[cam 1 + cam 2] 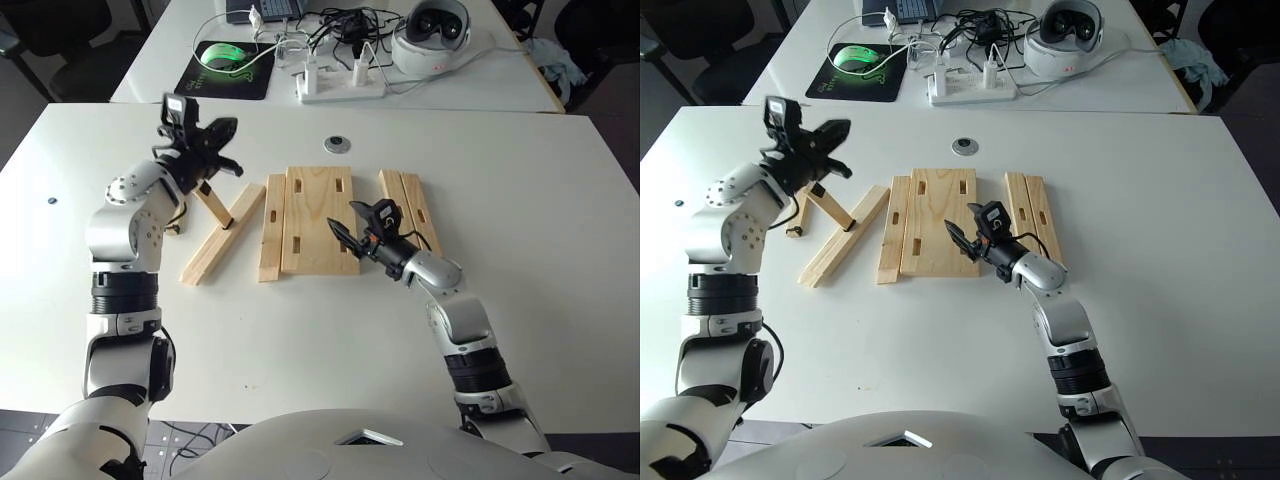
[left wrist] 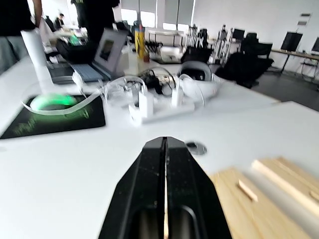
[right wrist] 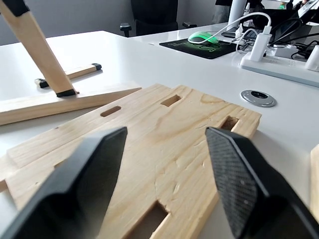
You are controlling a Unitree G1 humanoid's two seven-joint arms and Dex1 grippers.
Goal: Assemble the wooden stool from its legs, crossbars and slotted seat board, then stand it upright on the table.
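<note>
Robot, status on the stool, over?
Left gripper shut and empty above a tilted leg, foot joined to a plank. Right gripper open over the seat board. Nothing else joined yet, nothing blocking.

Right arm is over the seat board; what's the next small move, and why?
Probably lower the right gripper and close its fingers on the right edge of the seat board: the fingers are open over that edge, and the board lies flat, ungripped.

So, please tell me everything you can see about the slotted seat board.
The slotted seat board is a rectangular panel of pale, grainy wood with four rectangular slots, two towards each end. It lies flat on the white table. A narrower slotted strip lies along its left edge. The right tool, open, hangs over its near right corner; whether it touches the board is unclear.
</note>
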